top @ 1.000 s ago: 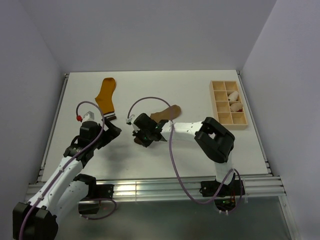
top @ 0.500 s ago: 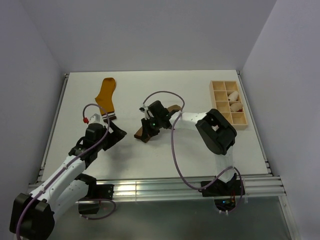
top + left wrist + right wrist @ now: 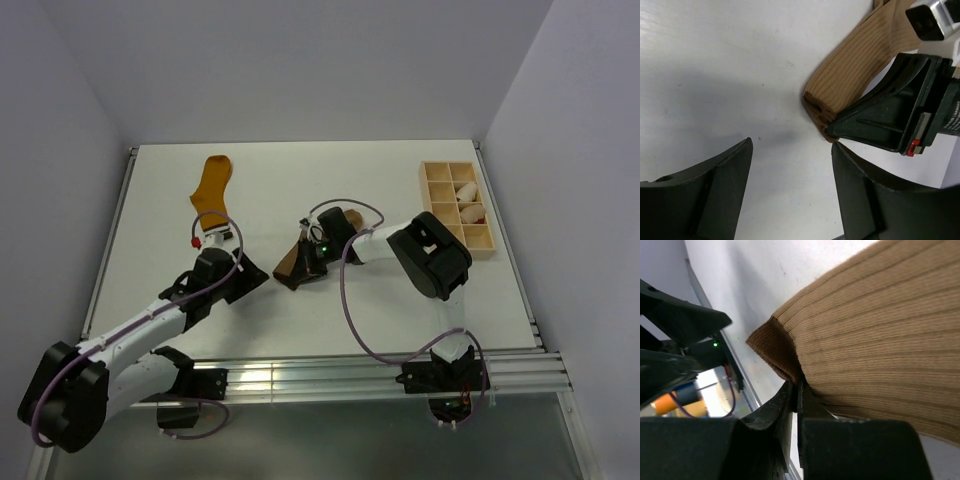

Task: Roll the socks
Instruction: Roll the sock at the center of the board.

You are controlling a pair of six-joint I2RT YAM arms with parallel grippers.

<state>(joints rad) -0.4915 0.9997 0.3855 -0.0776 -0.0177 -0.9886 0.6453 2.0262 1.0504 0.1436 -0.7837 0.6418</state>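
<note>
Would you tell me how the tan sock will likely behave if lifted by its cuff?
Probably floppy: the tan sock is soft ribbed knit, bunching where the right gripper pinches its cuff. Likely light, and grippy rather than slippery. Lying flat, it seems unlikely to roll away.

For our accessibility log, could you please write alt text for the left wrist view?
The right gripper pinches the dark cuff end of the tan ribbed sock, with the white table beneath. In the foreground the left gripper is open and empty, its black jaws apart just short of the sock.
</note>
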